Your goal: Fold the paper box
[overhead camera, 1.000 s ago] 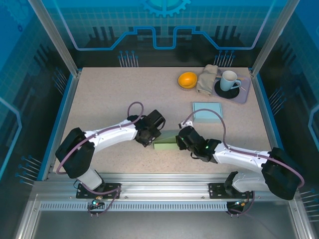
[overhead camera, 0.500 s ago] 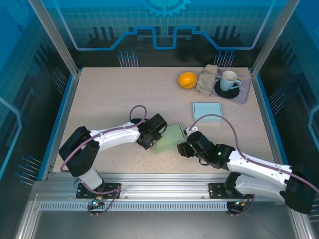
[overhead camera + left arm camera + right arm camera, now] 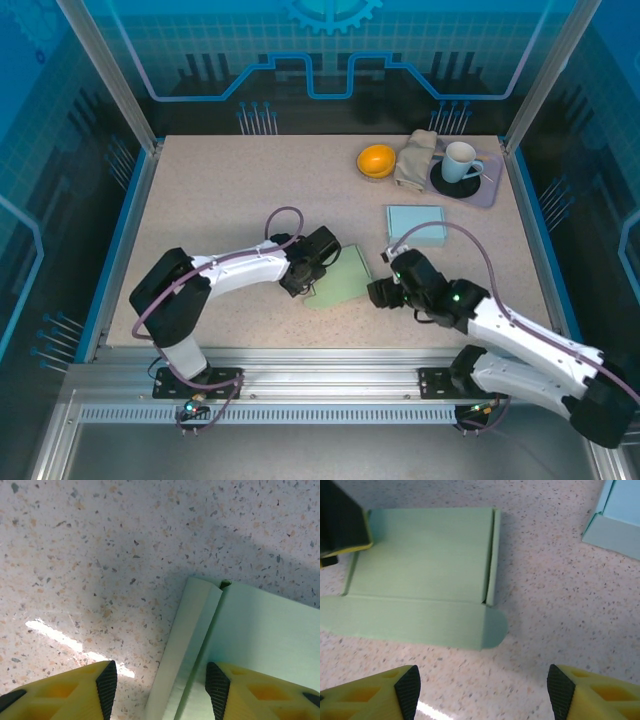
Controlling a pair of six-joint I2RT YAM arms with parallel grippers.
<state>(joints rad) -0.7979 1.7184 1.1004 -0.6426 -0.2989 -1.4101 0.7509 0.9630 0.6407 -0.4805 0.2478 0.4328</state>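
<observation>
- left claw [image 3: 161, 682], parted, straddles the paper box [image 3: 422, 555] side flap [image 3: 187, 630], gripping nothing
- right claw [image 3: 482, 687] gapes empty; we should raise the long flap [image 3: 410, 622] squarely

On my bench [image 3: 220, 200], the grey-purple tray [image 3: 487, 195] sits in the far right corner. 1 pale mug [image 3: 459, 160] stands upright on a dark round saucer [image 3: 440, 185] on that tray, its handle turned to the right. A beige cloth [image 3: 415, 158] lies bunched at the tray's left end, touching the saucer. Left of the tray, just past the cloth, I see 1 orange bowl [image 3: 377, 160]. On the tray's near side, apart from it, a pale blue box [image 3: 417, 225] lies flat on the speckled top.
</observation>
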